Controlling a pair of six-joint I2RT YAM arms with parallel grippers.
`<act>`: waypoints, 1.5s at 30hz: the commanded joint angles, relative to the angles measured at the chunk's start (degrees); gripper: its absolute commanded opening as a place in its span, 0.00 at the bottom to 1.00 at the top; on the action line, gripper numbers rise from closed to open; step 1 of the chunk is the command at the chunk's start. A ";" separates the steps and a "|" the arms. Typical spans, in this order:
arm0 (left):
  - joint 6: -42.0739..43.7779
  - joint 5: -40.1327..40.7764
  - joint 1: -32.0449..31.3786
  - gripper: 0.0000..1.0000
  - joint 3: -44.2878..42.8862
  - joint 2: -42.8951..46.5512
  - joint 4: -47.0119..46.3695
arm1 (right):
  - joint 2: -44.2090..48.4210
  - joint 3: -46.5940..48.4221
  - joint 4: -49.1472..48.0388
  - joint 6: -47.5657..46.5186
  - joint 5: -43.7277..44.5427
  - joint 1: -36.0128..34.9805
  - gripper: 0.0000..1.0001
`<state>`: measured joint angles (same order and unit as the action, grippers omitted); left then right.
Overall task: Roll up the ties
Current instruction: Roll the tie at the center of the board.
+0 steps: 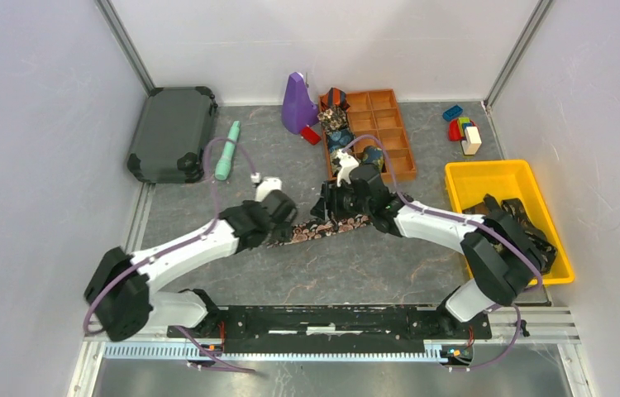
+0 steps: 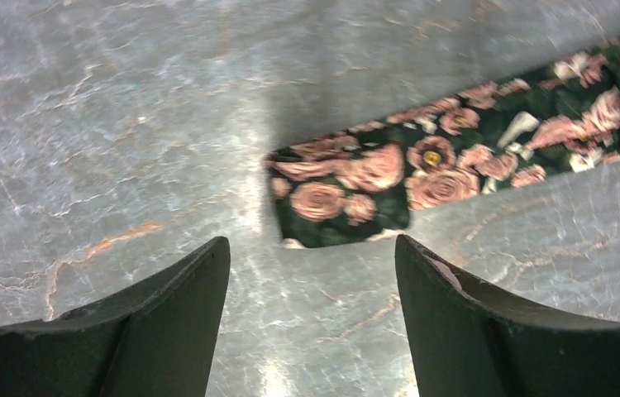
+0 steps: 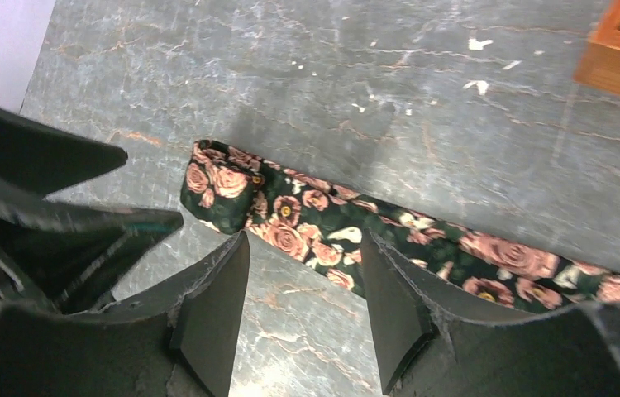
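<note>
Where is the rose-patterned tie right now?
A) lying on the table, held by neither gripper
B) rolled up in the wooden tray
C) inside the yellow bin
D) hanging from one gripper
A: the rose-patterned tie lies on the table, with the left gripper and right gripper both open above it, gripping nothing.

tie (image 2: 422, 169): rose-patterned end flat on table (image 2: 83, 124) | left gripper (image 2: 311, 241): jaws apart, just short of it
</note>
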<state>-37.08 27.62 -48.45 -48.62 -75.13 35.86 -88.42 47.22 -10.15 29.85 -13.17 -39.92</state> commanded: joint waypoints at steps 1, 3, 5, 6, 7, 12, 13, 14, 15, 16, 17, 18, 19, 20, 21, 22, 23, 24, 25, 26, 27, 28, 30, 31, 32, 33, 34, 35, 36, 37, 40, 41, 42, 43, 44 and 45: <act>2.80 -8.63 7.66 0.80 7.36 9.15 -8.71 | -3.40 5.17 -0.04 2.26 1.10 -3.10 0.59; 2.68 -10.75 10.59 0.81 9.67 11.77 -10.31 | -5.41 6.83 -0.11 3.07 1.38 -4.44 0.60; 2.51 -14.05 13.74 0.81 11.97 13.81 -12.24 | -7.34 8.22 -0.51 3.99 1.43 -5.60 0.60; 2.35 -15.16 15.31 0.82 13.19 14.77 -13.31 | -8.35 8.76 -0.76 4.49 1.46 -6.14 0.60; 2.12 -15.95 16.25 0.82 14.12 15.59 -14.04 | -9.27 9.50 -0.98 4.93 1.51 -6.60 0.60; 0.86 -18.39 19.31 0.78 17.94 18.56 -18.19 | -13.37 12.09 -1.50 6.48 1.27 -8.18 0.58; 0.79 -18.70 19.84 0.77 18.77 18.92 -18.98 | -13.97 12.24 -1.82 6.92 1.18 -8.39 0.57; 0.78 -19.04 20.43 0.77 19.24 19.02 -19.39 | -14.61 12.37 -2.11 7.27 1.00 -8.58 0.56; 0.61 -19.42 21.09 0.76 19.83 19.09 -19.90 | -15.07 12.52 -2.51 7.57 0.80 -8.76 0.55; 0.48 -19.98 21.47 0.76 20.24 19.14 -20.56 | -15.63 12.57 -2.75 7.71 0.65 -8.94 0.54; 0.32 -20.33 21.79 0.75 20.72 19.23 -21.02 | -16.11 12.75 -2.83 7.90 0.52 -9.11 0.53; 0.33 -20.56 21.95 0.75 21.04 19.17 -21.46 | -16.56 12.84 -2.94 8.07 0.42 -9.25 0.51; 0.29 -20.73 22.13 0.74 21.28 19.17 -21.72 | -16.89 12.85 -3.30 8.14 0.24 -9.38 0.50; 0.30 -20.74 22.19 0.74 21.47 19.11 -21.95 | -17.27 12.89 -3.67 8.34 0.03 -9.45 0.49; 0.41 -20.77 22.33 0.74 21.47 18.97 -22.08 | -17.66 12.97 -3.94 8.43 -0.25 -9.53 0.48; 0.42 -20.94 22.40 0.74 21.62 18.80 -22.37 | -18.06 13.14 -4.19 8.47 -0.45 -9.58 0.47; 0.45 -21.17 22.42 0.74 21.64 18.59 -22.66 | -18.54 13.30 -4.31 8.60 -0.67 -9.65 0.46; 0.46 -21.20 22.47 0.74 21.64 18.47 -22.76 | -18.84 13.52 -4.41 8.66 -0.84 -9.73 0.46; 0.47 -21.24 22.52 0.73 21.64 18.43 -22.83 | -19.21 13.81 -4.51 8.74 -0.99 -9.76 0.45; 0.59 -21.27 22.52 0.73 21.73 18.38 -22.94 | -19.36 13.89 -4.60 8.70 -1.09 -9.74 0.45; 0.68 -21.25 22.53 0.73 21.74 18.42 -23.02 | -19.59 13.97 -4.59 8.73 -1.17 -9.85 0.45; 0.67 -21.19 22.55 0.73 21.80 18.23 -23.11 | -19.75 14.10 -4.60 8.67 -1.12 -9.85 0.45; 0.73 -21.46 22.59 0.73 22.09 17.90 -23.64 | -19.98 14.12 -4.73 8.59 -1.16 -9.83 0.45; 0.69 -21.60 22.60 0.73 22.30 17.66 -23.95 | -20.11 14.13 -4.76 8.49 -1.34 -9.85 0.45; 0.58 -21.77 22.61 0.73 22.54 17.26 -24.37 | -20.29 14.22 -4.86 8.53 -1.47 -9.83 0.45; 0.52 -21.94 22.58 0.73 22.67 16.99 -24.67 | -20.44 14.24 -4.86 8.47 -1.60 -9.83 0.45; 0.51 -22.15 22.60 0.73 22.95 16.60 -24.94 | -20.43 14.15 -4.84 8.47 -1.63 -9.85 0.45; 0.35 -22.24 22.60 0.73 23.09 16.40 -25.38 | -20.40 14.05 -4.96 8.47 -1.77 -9.88 0.45; 0.43 -22.52 22.60 0.73 23.29 16.11 -25.72 | -20.25 14.02 -4.99 8.48 -1.90 -9.80 0.45; 0.40 -22.68 22.61 0.72 23.54 15.90 -26.19 | -20.06 13.92 -5.09 8.52 -2.03 -9.82 0.46; 0.42 -23.64 22.59 0.72 23.97 14.82 -27.61 | -19.23 13.59 -5.30 8.36 -2.45 -9.85 0.50; 0.33 -23.89 22.61 0.72 24.02 14.31 -27.94 | -18.96 13.45 -5.40 8.25 -2.41 -9.82 0.51; 0.25 -24.08 22.56 0.71 24.01 13.79 -28.26 | -18.78 13.25 -5.40 8.28 -2.47 -9.82 0.51; 0.14 -24.42 22.56 0.71 24.02 13.30 -28.61 | -18.64 13.12 -5.40 8.24 -2.59 -9.80 0.52; 0.12 -24.66 22.58 0.71 24.01 12.82 -29.10 | -18.36 13.00 -5.38 8.30 -2.52 -9.82 0.53; 0.07 -25.00 22.61 0.71 24.01 12.37 -29.49 | -18.21 12.79 -5.49 8.30 -2.50 -9.84 0.53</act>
<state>-36.95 4.56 -26.11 -24.88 -61.34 10.57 -108.49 59.20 -13.28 38.11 -15.00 -49.41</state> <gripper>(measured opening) 0.713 0.523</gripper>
